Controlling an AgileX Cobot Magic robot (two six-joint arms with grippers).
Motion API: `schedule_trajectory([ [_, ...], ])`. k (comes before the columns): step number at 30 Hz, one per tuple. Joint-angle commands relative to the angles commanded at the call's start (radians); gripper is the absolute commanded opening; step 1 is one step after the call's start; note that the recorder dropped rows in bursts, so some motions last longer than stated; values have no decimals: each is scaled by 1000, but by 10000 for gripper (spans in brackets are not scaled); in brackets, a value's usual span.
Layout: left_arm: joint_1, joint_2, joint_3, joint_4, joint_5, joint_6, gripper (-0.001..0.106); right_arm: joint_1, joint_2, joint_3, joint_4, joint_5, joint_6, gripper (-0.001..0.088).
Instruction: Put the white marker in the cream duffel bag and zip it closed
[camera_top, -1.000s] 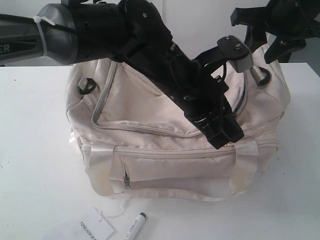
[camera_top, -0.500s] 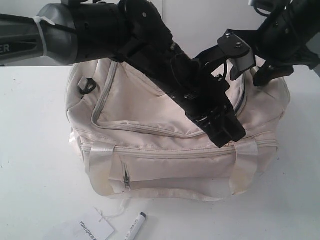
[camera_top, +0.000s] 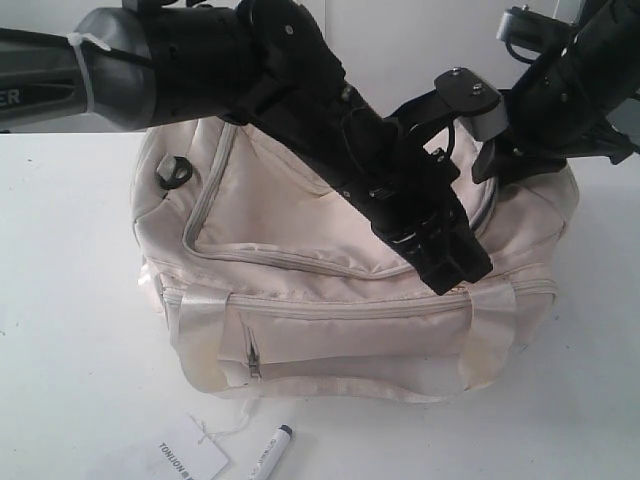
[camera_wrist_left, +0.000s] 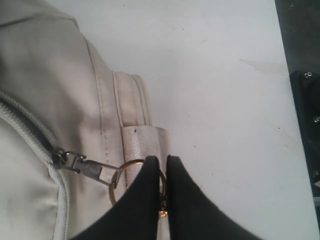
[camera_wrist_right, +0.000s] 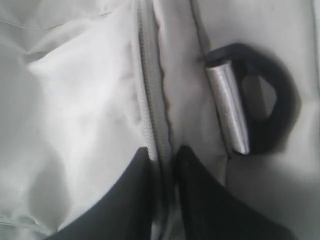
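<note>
The cream duffel bag (camera_top: 300, 260) stands in the middle of the white table. The white marker (camera_top: 268, 452) lies on the table in front of it, near the front edge. My left gripper (camera_top: 455, 272) (camera_wrist_left: 162, 159) reaches across the bag's top. It is shut on the gold keyring (camera_wrist_left: 119, 176) that hangs from the zipper pull (camera_wrist_left: 85, 166). My right gripper (camera_top: 497, 165) (camera_wrist_right: 164, 150) is down on the bag's far right end. It pinches the fabric along the zipper (camera_wrist_right: 148, 100), beside a black ring (camera_wrist_right: 282, 102).
A flat white paper tag (camera_top: 190, 460) with black lettering lies left of the marker. A silver sleeve (camera_wrist_right: 227, 107) sits on the black ring. The satin strap handles (camera_top: 490, 330) hang down the bag's front. Bare white table (camera_top: 70, 300) surrounds the bag.
The right arm has come down from above the bag onto its right end, and its jaws have closed on the fabric by the zipper. The left arm has stayed put.
</note>
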Motion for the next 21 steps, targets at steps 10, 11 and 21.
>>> schedule_trajectory([
  [10,0,0,0,0,0,0,0,0,-2,0,2,-16,-37,0],
  [11,0,0,0,0,3,0,0,0,-4,0,2,-26,-45,0],
  [21,0,0,0,0,78,0,0,0,-29,-3,0,-100,-74,0],
])
